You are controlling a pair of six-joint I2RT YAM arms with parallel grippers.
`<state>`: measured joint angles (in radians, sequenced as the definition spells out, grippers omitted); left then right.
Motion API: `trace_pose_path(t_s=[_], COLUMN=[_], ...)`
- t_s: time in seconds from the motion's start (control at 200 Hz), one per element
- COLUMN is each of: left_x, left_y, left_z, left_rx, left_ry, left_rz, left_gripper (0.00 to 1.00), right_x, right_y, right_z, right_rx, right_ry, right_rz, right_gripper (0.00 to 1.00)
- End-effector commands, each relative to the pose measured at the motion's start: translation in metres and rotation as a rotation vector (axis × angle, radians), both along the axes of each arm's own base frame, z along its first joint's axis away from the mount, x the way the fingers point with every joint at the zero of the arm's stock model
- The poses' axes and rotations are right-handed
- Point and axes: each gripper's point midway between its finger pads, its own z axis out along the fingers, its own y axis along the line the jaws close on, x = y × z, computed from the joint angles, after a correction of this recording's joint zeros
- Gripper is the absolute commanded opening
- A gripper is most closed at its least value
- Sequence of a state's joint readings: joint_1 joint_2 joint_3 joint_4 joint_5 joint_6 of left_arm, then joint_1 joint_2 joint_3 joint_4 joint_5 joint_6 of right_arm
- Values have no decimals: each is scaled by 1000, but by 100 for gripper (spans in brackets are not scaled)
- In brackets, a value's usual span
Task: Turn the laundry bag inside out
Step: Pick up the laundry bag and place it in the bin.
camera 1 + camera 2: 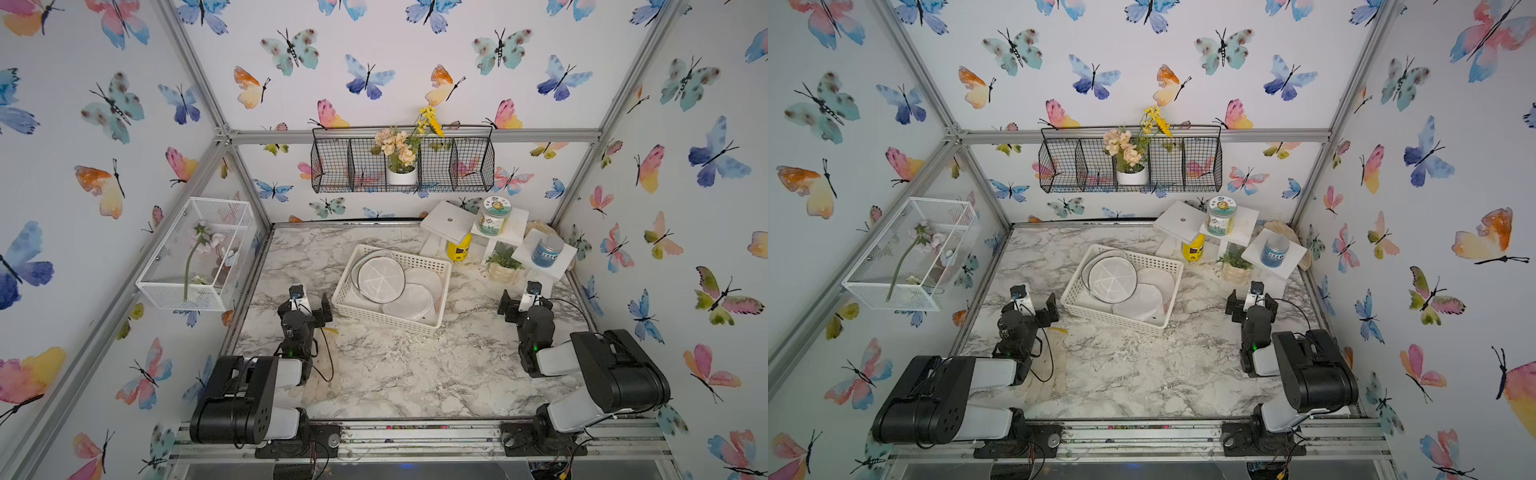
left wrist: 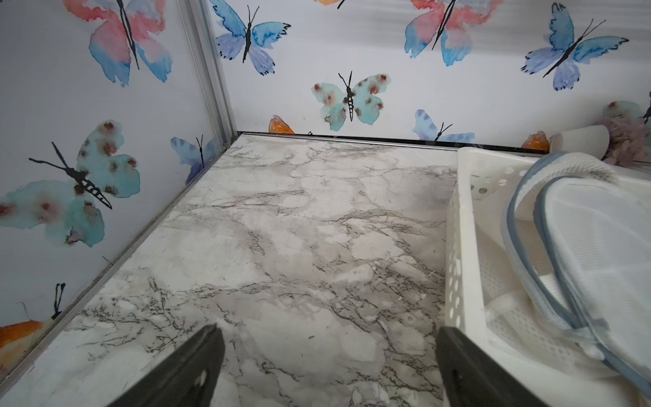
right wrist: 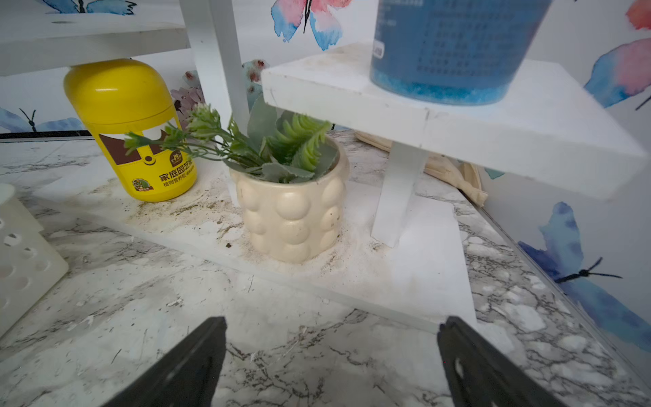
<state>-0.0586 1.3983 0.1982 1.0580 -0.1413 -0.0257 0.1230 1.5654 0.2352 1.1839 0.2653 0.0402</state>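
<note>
- Left tool (image 2: 331, 338) and right tool (image 3: 333, 327): jaws apart, empty.
- Laundry bag (image 1: 381, 280) overlaps similar bags (image 1: 409, 301) in the basket (image 1: 386, 321), frame centre; a grasp may lift several or drag the basket.

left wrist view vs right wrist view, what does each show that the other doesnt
Only the left wrist view: the laundry bag, grey-trimmed mesh, lying in the basket, and a bare corner of the table.
Only the right wrist view: a yellow bottle, a plant in a cream pot, a blue jar and the white shelf it stands on.
Both: marble table, a piece of the basket, and an open, empty gripper, the left gripper and the right gripper.
</note>
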Motion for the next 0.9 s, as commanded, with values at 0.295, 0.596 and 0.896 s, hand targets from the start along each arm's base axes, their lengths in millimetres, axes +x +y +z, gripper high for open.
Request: trace_pose_path(t_s=[0.295, 0.596, 0.896], left_x=[4, 3, -6], left_y=[-2, -3, -3], left_z=[5, 8, 63], left_rx=[-1, 1, 10], left_ry=[-20, -27, -42], left_rz=[-20, -24, -27], left_gripper=[99, 99, 99], right_x=[5, -1, -22], right_y=[0, -8, 4], right_z=[6, 10, 78], right_rx=[0, 6, 48], right_ry=[-23, -46, -161], right_rz=[4, -40, 36], right_gripper=[98, 98, 98])
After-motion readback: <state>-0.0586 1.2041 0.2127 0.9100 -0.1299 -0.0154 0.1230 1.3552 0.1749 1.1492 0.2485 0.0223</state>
